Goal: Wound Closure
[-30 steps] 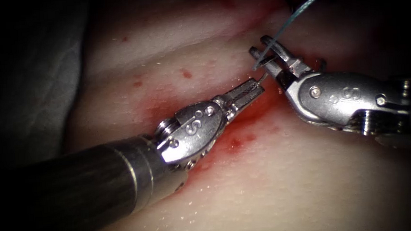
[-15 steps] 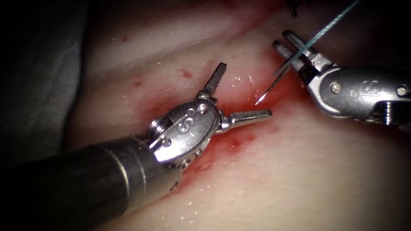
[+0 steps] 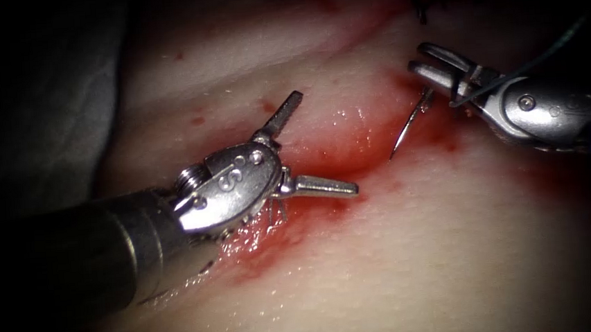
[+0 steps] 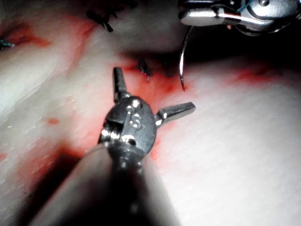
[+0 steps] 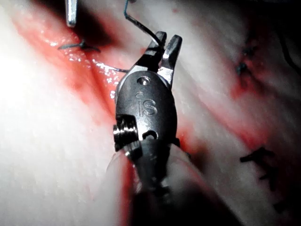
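1. Now, in the endoscope view, the left tool (image 3: 308, 144) is sitting with its jaws spread wide, holding nothing, one jaw lying along the red-stained cut (image 3: 351, 162) and the other pointing up and away. Compared with a second ago, when it was pinching the needle's point, it is now backed off to the left.
2. Over on the right, the right tool (image 3: 434, 66) is gripping the needle (image 3: 409, 120) near its thread end, jaws closed on it; the needle is hanging free above the right side of the cut, its tip just off the tissue (image 3: 399, 263), not in it. The thread (image 3: 545, 55) is trailing off to the right.
3. Switching to the left wrist view, the left tool (image 4: 150, 96) is gaping over the red fluid (image 4: 155, 87), while the needle (image 4: 182, 56) is curving down from the other tool's jaws, point close to the surface.
4. Moving to the right wrist view, the right tool (image 5: 164, 49) is showing nearly closed jaws with thread (image 5: 141, 26) arching out.
5. My judgement: doing this well is asking for a firm, square hold and thread kept clear of the point.
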